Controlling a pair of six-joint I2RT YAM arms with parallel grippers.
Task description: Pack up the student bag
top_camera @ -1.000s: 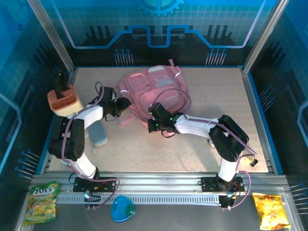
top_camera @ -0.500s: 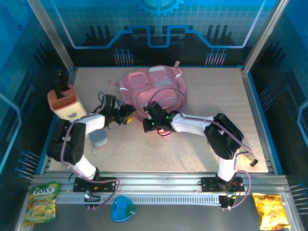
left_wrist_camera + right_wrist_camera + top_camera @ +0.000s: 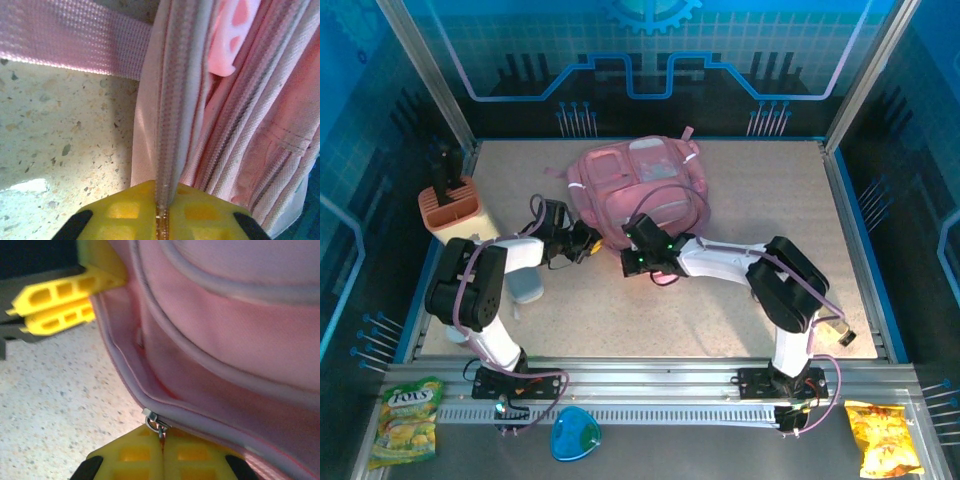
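The left claw is pinched together on the zipped seam of the student bag, and the tape runs straight down into the line where its yellow fingers meet. The bag lies flat on the bench, in the middle toward the far side, and both claws meet it at its near edge. Just to the right, the right claw is likewise together, clamped on the small metal zip pull at the bag's lower edge. The likely trouble, as I judge it, is the pull slipping out of so small a pinch once the arms draw apart. The soft cloth could also bunch and drag the whole bag across the bench instead of letting the slider run, and the left hold on a thin seam might give under that strain. How much of the pull sits between the right fingers is hard to make out, since they cover it. Whether the zip is open anywhere cannot be told, and from above both claws are small dark shapes against pink fabric.
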